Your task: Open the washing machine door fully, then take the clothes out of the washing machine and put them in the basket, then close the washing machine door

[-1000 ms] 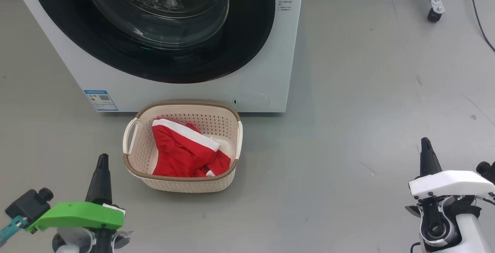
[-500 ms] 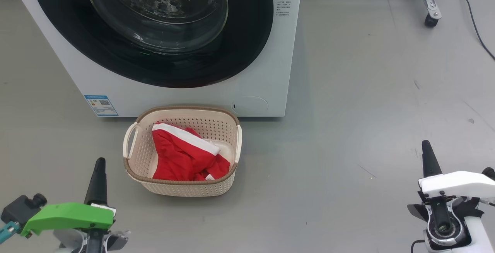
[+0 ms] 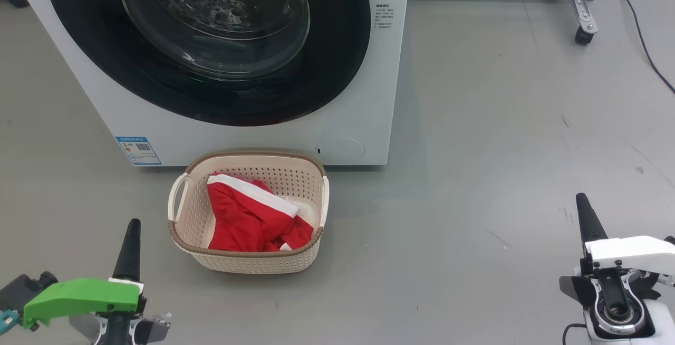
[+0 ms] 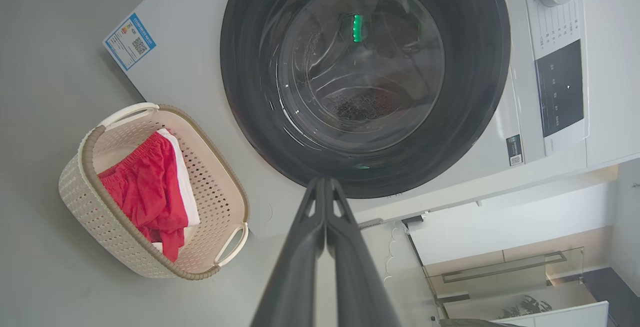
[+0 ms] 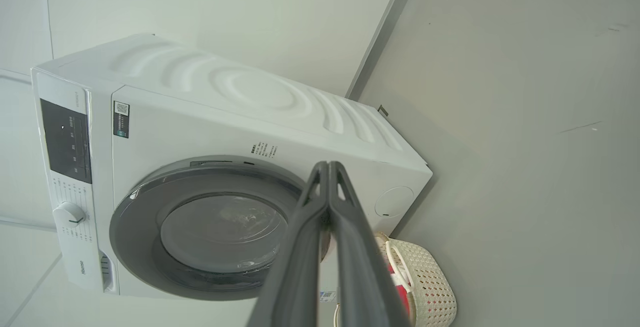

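Left gripper (image 3: 131, 229) and right gripper (image 3: 581, 201), both closed, hover above grey floor (image 3: 474, 123).

You see the basket (image 3: 248, 260) on the floor, the clothes (image 3: 240, 221) lying inside it. Just behind the basket stands the washing machine (image 3: 369, 113), its door (image 3: 337, 60) closed. Your left end effector (image 3: 133, 227) is near the basket's left side and your right end effector (image 3: 581, 200) is well off to its right.
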`<state>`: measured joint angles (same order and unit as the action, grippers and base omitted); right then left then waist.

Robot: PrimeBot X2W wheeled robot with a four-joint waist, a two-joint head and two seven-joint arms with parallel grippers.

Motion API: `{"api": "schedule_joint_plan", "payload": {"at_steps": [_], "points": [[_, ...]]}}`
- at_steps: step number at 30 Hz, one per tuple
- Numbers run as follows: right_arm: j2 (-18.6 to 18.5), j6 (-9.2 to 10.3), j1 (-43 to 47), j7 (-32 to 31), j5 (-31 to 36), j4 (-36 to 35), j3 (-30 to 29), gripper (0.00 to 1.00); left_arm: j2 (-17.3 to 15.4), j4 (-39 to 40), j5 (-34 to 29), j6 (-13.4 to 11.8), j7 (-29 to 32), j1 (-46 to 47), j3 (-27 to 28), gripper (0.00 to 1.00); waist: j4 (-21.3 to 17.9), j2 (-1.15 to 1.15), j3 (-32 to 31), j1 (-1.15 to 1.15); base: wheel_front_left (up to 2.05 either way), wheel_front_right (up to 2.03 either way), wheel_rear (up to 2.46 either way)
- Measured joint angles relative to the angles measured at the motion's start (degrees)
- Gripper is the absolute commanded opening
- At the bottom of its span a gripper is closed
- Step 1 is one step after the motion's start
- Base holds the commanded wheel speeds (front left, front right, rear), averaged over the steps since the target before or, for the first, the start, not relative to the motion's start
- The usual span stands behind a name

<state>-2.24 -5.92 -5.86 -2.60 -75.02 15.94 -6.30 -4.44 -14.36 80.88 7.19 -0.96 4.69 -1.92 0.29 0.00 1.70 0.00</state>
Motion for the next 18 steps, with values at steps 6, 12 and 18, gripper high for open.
{"api": "schedule_joint_plan", "payload": {"at_steps": [6, 12, 18], "points": [[0.0, -0.1, 0.0, -1.2, -4.5, 0.0, -0.5, 0.0, 0.0, -0.2, 4.0, 0.0, 1.0, 0.0, 0.4, 0.0, -0.1, 0.0, -0.4, 0.0, 0.0, 0.0, 0.0], [0.0, -0.53, 0.3, -2.3, -9.2, 0.1, -1.0, 0.0, -0.1, -0.5, 8.0, 0.0, 2.0, 0.0, 1.1, 0.0, -0.2, 0.0, -0.9, 0.0, 0.0, 0.0, 0.0], [0.0, -0.59, 0.3, -3.5, -13.8, 0.1, -1.6, 0.0, -0.1, -0.7, 11.9, 0.0, 3.0, 0.0, 1.6, 0.0, -0.3, 0.0, -1.3, 0.0, 0.0, 0.0, 0.0]]}}
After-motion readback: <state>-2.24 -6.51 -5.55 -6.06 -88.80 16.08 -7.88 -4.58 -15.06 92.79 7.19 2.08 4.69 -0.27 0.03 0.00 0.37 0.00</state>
